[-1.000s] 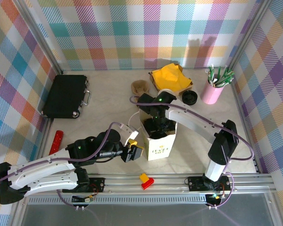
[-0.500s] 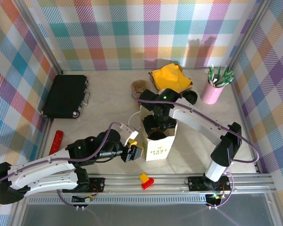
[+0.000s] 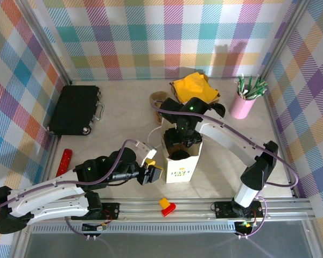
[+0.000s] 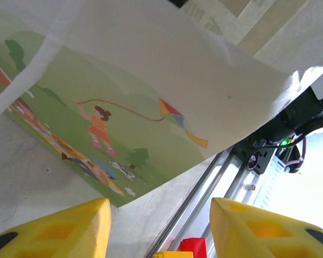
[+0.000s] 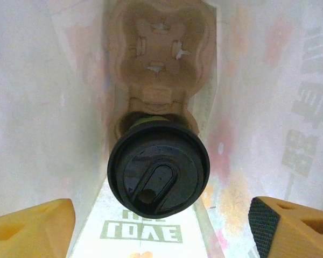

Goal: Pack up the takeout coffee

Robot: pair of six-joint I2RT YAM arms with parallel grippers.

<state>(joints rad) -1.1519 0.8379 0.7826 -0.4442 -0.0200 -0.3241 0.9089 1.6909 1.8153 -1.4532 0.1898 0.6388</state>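
Right gripper (image 5: pixel 160 230) first: released, yellow fingertips (image 5: pixel 32 228) spread about as wide as possible, gripping nothing. Hanging in the mouth of the paper bag (image 3: pixel 181 171), pointed straight down into it. Right below, framed between those tips, got the takeout coffee (image 5: pixel 159 169): black lid facing up, just a sliver of green cup peeking out from under the rim. Parked upright inside the bag, in the near pocket of a brown cardboard carrier (image 5: pixel 159 48) lying on the bag floor. Not touched by either fingertip as far as can be seen, with pale bag wall on both sides of the lid.

Over to the left gripper (image 4: pixel 161 228): roughly half open, nothing between the yellow fingers (image 4: pixel 59 228) except tabletop and rail behind. Sitting high at the bag's left side, aimed at the printed wall with the kite picture. Can't tell whether any part of that gripper actually touches the paper.

Further out from the bag: red-and-yellow block (image 3: pixel 166 206) in front of it on the near rail, red bar (image 3: pixel 64 161) well off to the left, black case (image 3: pixel 75 110) behind and left, second brown carrier (image 3: pixel 160 99) and a yellow cloth (image 3: pixel 194 88) just behind, pink cup of straws (image 3: pixel 242 105) behind and right
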